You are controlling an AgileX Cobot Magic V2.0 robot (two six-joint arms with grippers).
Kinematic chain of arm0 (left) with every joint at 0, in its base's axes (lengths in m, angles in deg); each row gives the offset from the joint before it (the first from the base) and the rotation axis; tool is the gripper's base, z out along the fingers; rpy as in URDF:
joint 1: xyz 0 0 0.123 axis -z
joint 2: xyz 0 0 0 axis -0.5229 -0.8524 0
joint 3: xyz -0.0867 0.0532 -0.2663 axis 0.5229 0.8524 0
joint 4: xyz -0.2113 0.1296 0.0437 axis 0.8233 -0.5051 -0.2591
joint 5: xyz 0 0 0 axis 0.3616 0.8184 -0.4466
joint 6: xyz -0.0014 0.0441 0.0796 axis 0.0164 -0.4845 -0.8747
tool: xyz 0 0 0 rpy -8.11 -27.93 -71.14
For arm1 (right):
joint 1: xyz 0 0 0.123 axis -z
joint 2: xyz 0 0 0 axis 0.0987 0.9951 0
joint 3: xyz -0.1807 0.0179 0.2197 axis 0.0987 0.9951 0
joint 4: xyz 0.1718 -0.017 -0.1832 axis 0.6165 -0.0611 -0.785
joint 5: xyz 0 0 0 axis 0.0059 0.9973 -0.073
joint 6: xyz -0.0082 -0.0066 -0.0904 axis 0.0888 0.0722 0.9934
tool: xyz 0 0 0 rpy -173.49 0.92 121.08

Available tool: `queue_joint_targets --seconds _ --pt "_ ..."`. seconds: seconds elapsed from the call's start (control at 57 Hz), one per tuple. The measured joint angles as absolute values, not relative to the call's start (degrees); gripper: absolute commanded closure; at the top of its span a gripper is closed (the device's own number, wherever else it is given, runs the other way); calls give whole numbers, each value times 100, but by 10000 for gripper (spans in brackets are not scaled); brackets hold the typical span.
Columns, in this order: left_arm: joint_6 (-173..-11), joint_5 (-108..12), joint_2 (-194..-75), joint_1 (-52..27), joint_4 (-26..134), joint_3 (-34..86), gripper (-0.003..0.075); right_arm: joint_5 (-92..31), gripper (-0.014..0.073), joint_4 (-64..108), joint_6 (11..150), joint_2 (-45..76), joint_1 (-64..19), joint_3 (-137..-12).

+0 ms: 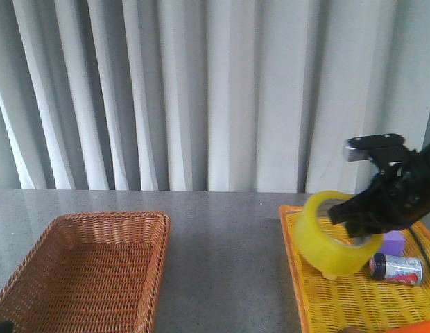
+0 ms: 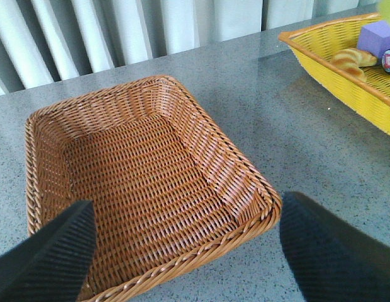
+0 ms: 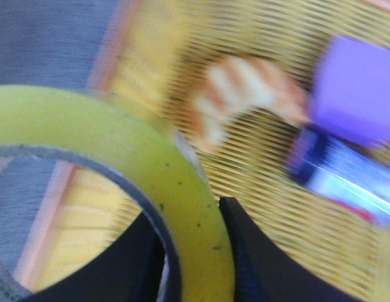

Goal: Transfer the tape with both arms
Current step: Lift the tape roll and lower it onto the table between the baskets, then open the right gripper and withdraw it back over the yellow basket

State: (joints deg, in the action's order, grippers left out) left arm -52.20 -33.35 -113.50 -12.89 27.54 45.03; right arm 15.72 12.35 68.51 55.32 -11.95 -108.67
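The tape (image 1: 329, 236) is a wide yellow roll, held tilted just above the yellow tray (image 1: 319, 305) at the right. My right gripper (image 1: 354, 225) is shut on its wall, one finger inside the core and one outside. In the right wrist view the tape (image 3: 144, 163) fills the left side, pinched between the black fingers (image 3: 258, 258); that view is blurred. My left gripper (image 2: 182, 251) is open and empty, its two fingers held well above the table, short of the brown wicker basket (image 2: 144, 170).
The brown wicker basket (image 1: 83, 270) sits at front left. The yellow tray holds a croissant (image 3: 245, 94), a purple block (image 1: 393, 243) and a small can (image 1: 395, 269). The tray also shows in the left wrist view (image 2: 346, 69). Grey table (image 1: 222, 243) lies between basket and tray.
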Motion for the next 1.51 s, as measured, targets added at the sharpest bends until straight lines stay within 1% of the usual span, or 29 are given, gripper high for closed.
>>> queue_joint_targets --seconds 0.21,0.386,0.578,0.719,0.806,0.912,1.052,1.122,1.28,1.508 --pt "-5220 -3335 -11350 -1289 2754 4503 134 1066 397 1242 6966 5852 -2430 -10882" --pt "-5220 -3335 -11350 -1289 2754 4503 134 1178 391 959 6969 6494 -3029 -11402" --pt "-5220 -3335 -11350 -1289 2754 4503 134 1764 382 642 6980 7345 -3260 -12318" --pt "-5220 -3335 -11350 -1289 2754 4503 134 2085 366 369 7006 7900 -3290 -12741" --pt "-5220 -3335 -11350 -1289 2754 4503 134 2170 344 303 7029 8148 -3290 -12906" --pt "-5220 -3335 -11350 -1289 2754 4503 134 2202 292 289 7084 8316 -3290 -13000" --pt "-5220 -3335 -11350 -1289 2754 4503 134 2179 199 282 7119 8318 -3290 -13055" --pt "-5220 -3335 -11350 -1289 2754 4503 134 2179 172 282 7126 8318 -3290 -13116" --pt "-5220 -3335 -11350 -1289 2754 4503 134 2383 169 327 7076 8076 -3290 -13302" --pt "-5220 -3335 -11350 -1289 2754 4503 134 2589 181 620 6895 6875 -3268 -13384"
